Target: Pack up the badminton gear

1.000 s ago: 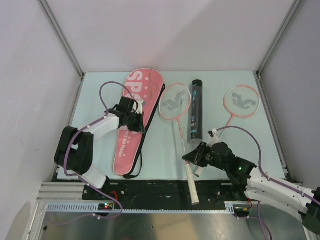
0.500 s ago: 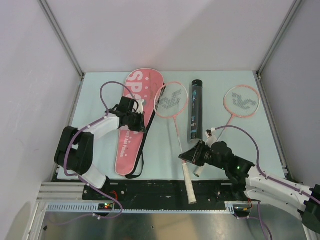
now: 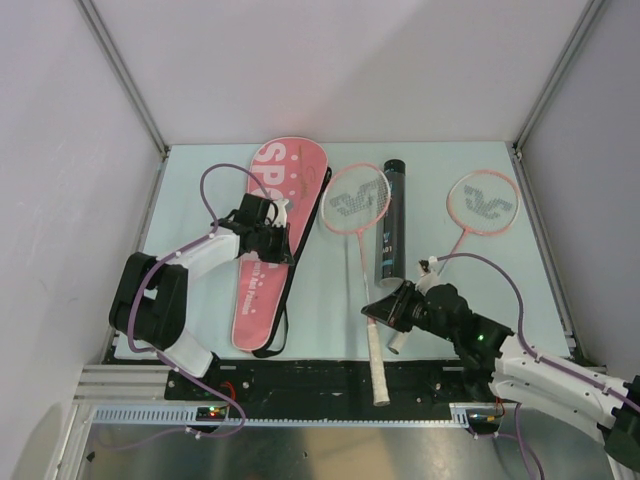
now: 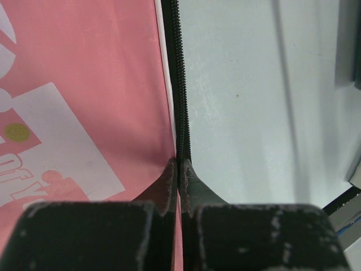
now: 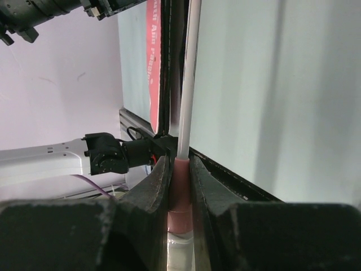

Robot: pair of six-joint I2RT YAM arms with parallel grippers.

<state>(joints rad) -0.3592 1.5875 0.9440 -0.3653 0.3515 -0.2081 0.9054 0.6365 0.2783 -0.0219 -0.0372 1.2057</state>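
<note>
The pink racket case (image 3: 262, 270) with white letters lies at the left. My left gripper (image 3: 280, 247) is shut on its black zipper edge; the left wrist view shows the fingertips (image 4: 169, 175) pinched on the zipper (image 4: 179, 84) beside the pink cover (image 4: 84, 84). My right gripper (image 3: 378, 312) is shut on one pink racket (image 3: 355, 198) at the pink cone above its white handle (image 3: 377, 365); the right wrist view shows the cone (image 5: 180, 186) between the jaws. The second racket (image 3: 480, 203) lies at the right. The black tube (image 3: 391, 222) lies between them. No shuttlecocks are in view.
The enclosure walls and metal posts (image 3: 140, 110) ring the pale table (image 3: 320, 280). The black front rail (image 3: 320, 375) runs under the held racket's handle. The second racket's handle end (image 3: 395, 343) lies beside my right gripper.
The held racket's head swung left over the case edge, then back right beside the tube. Its handle end shifted slightly left. The left arm has not moved.
</note>
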